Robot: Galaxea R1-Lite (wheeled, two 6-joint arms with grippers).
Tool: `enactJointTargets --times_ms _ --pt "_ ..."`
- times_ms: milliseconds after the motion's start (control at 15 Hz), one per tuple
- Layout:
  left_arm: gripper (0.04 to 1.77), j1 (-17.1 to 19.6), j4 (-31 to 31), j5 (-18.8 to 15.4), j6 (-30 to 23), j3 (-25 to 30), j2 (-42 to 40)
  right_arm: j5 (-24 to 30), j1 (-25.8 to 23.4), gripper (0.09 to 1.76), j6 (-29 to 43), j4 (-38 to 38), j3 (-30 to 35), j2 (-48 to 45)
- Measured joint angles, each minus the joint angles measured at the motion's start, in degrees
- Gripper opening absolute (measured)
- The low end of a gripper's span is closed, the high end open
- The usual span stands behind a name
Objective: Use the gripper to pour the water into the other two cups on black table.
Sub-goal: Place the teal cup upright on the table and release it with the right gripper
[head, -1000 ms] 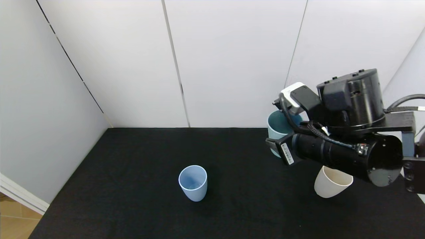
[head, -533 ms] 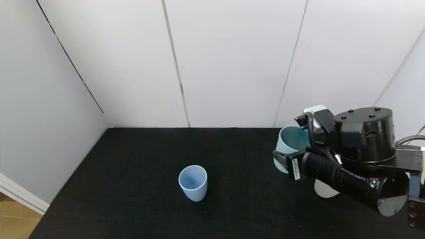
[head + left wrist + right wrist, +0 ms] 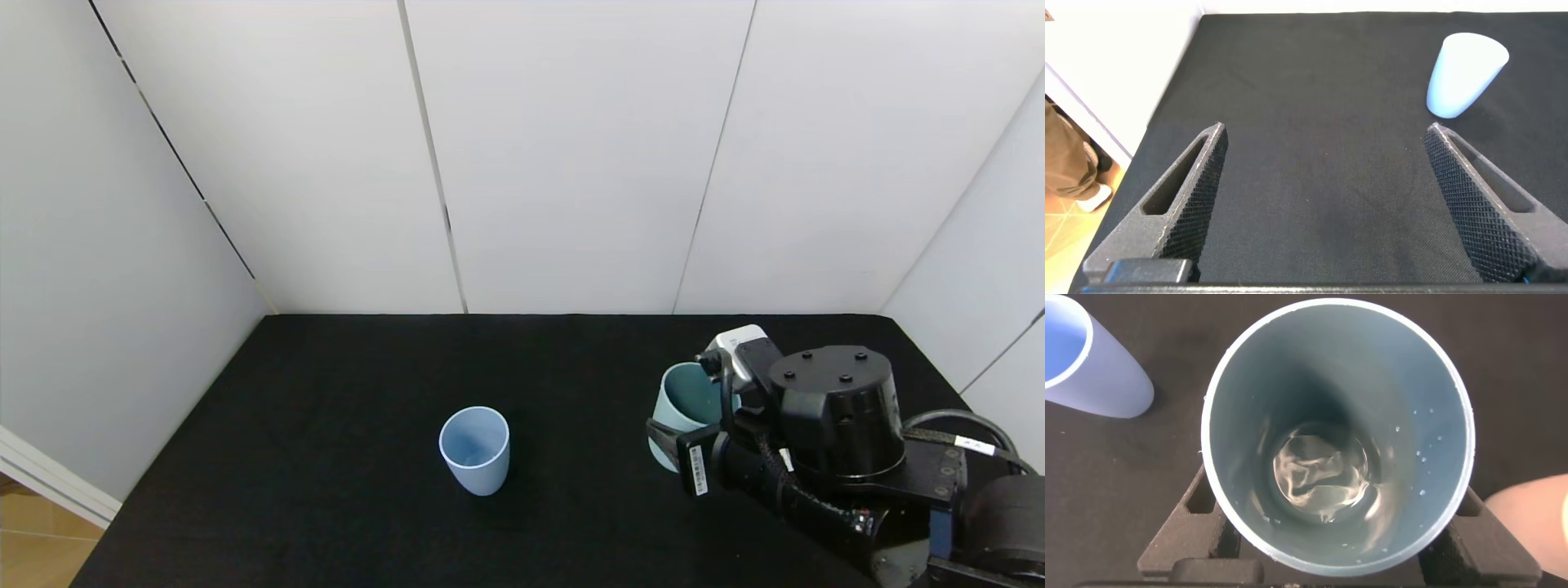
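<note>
My right gripper (image 3: 690, 429) is shut on the teal cup (image 3: 684, 402), held upright low over the black table (image 3: 367, 392) at the right. In the right wrist view the fingers (image 3: 1180, 535) clasp the teal cup (image 3: 1335, 392) from both sides, and water (image 3: 1319, 478) glints at its bottom, with droplets on the inner wall. The light blue cup (image 3: 474, 449) stands alone mid-table, to the left of the teal cup; it also shows in both wrist views (image 3: 1466, 73) (image 3: 1086, 367). The cream cup (image 3: 1535, 514) shows only as a beige edge beside the teal cup; my arm hides it in the head view. My left gripper (image 3: 1327, 196) is open and empty above the cloth.
White wall panels (image 3: 571, 163) close the table at the back and both sides. The table's left edge (image 3: 1167, 106) drops to a wooden floor. My right arm's bulky joints (image 3: 837, 425) cover the table's near right corner.
My right arm has come down with the teal cup, from wall height to low over the table. The cream cup, visible a second ago, is now hidden behind the arm.
</note>
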Motion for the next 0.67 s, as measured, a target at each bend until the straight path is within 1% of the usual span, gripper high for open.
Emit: enactJointTargets --times_ms 200,467,667 --pt "1.72 0.0 0.0 0.0 0.0 0.0 0.0 0.17 0.16 1.18 0.0 -6.19 2.56 3.46" --pt "1.72 0.0 0.0 0.0 0.02 0.0 0.0 0.09 0.4 1.18 0.05 -11.04 5.22 7.24" --pt "1.72 0.0 0.0 -0.01 0.02 0.0 0.0 0.17 0.46 1.18 0.02 -17.73 7.72 10.23"
